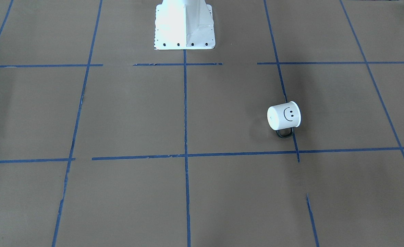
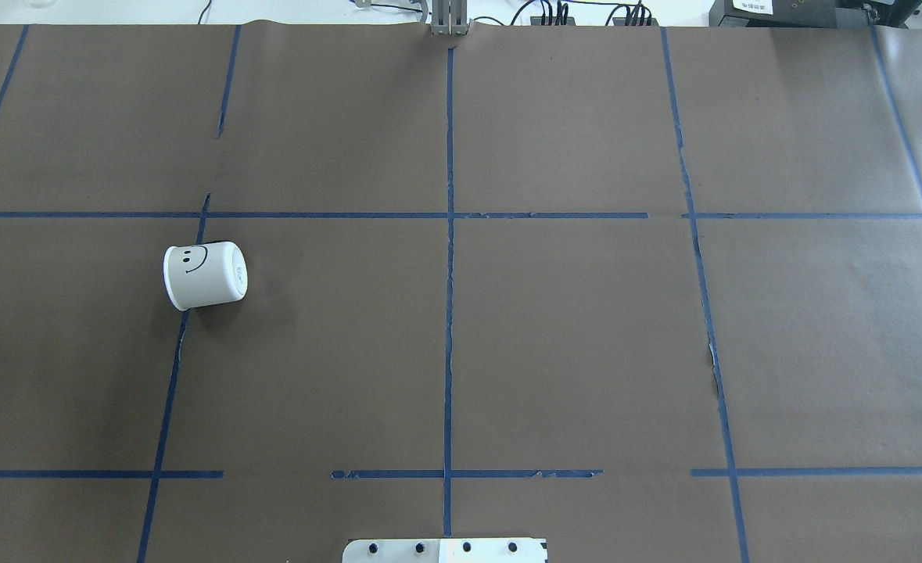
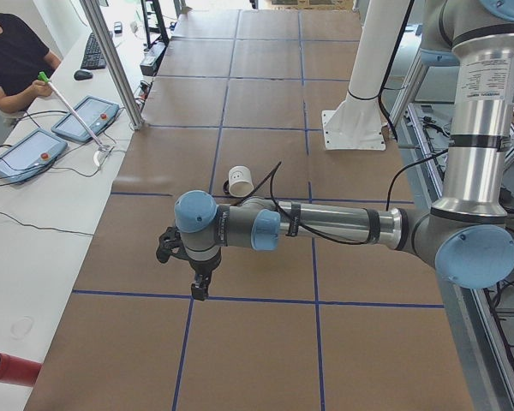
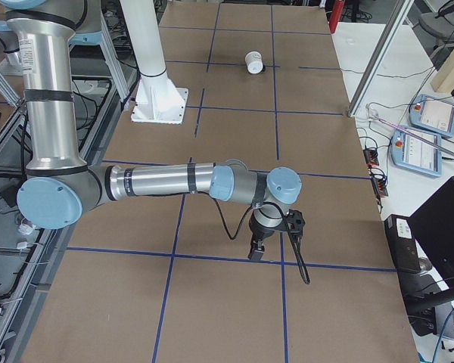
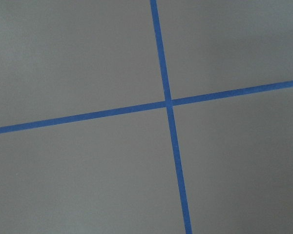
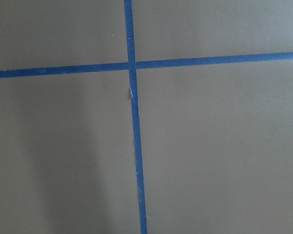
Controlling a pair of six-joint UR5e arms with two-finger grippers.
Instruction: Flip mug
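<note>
- Front-facing view: the mug (image 1: 284, 117) is down on its side on the brown table (image 1: 126, 113), on the robot's left half. Its flat bottom points to the view's left and its rim to the right. The smiley is up top and the black handle (image 1: 284, 133) lies flat on the near side. It sits right on a blue tape line (image 1: 280, 80). The white robot base (image 1: 184, 25) is at the far edge. No claw in this shot.
- Overhead view: the mug (image 2: 205, 274) is on the left half, tipped over, with its rim to the left and its bottom to the right. It lies across a tape line, well apart from the base plate (image 2: 445, 550).
- Left side view: the left gripper (image 3: 199, 289) hangs pointing down over the table, nearer the camera than the mug (image 3: 241, 181) and apart from it. I can't tell whether the claw is released or clenched. An operator (image 3: 13, 56) sits at the far left.
- Right side view: the right gripper (image 4: 256, 253) points down at the near end, with the mug (image 4: 253, 62) far off at the other end. I can't tell this claw's state either.
- Left wrist view: only brown paper and a tape cross (image 5: 168, 103).
- Right wrist view: the same sight, a tape cross (image 6: 132, 65) on paper.
</note>
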